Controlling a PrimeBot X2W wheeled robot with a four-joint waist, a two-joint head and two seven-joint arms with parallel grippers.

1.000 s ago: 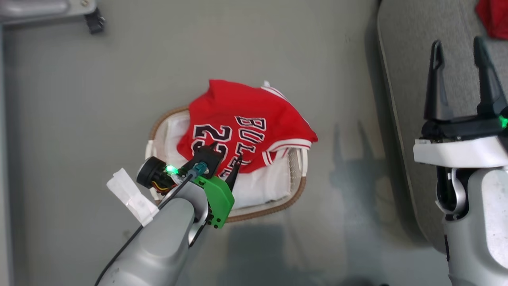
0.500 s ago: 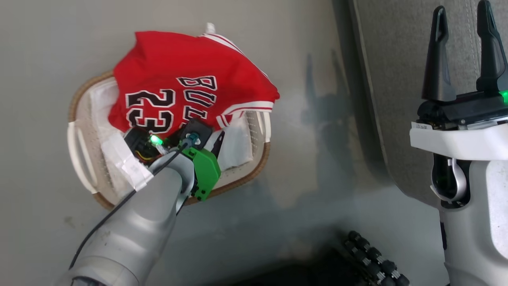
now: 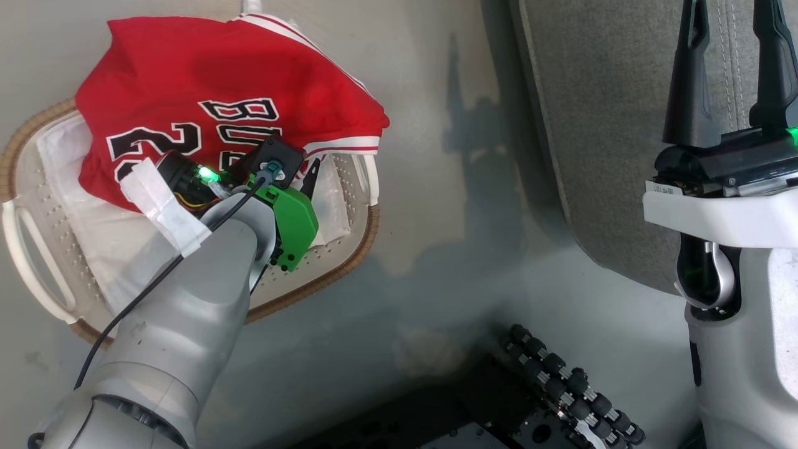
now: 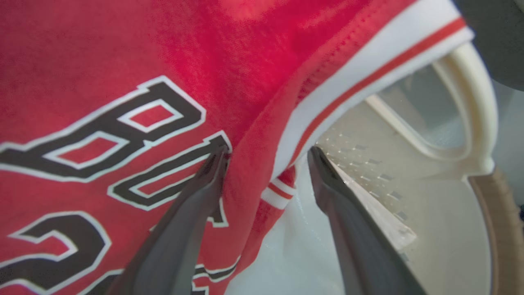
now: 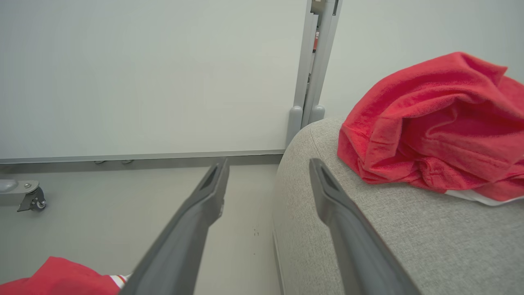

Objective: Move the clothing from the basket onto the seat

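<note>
The red "BULLS 23" jersey [image 3: 230, 75] lies heaped over the white basket [image 3: 349, 249] on the floor. My left gripper [image 3: 299, 171] reaches down into the basket at the jersey's near edge. In the left wrist view it [image 4: 267, 152] stands open. A fold of the jersey [image 4: 123, 61] and its striped hem lie between the fingers, and the left finger touches the lettering. My right gripper [image 3: 730, 25] is open and empty over the grey seat [image 3: 611, 125]. Another red garment [image 5: 434, 123] lies crumpled on the seat [image 5: 368, 237], beyond the right gripper [image 5: 268, 162].
A white sheet [image 4: 294, 254] lines the basket under the jersey. The robot's dark base with rollers [image 3: 561, 386] sits at the bottom of the head view. A white wall panel, a grey post [image 5: 311, 61] and a caster [image 5: 32, 198] stand beyond the seat.
The head camera has moved, so the basket now shows larger and further up and left. My left gripper stays open at the jersey's near edge. The right gripper stays open.
</note>
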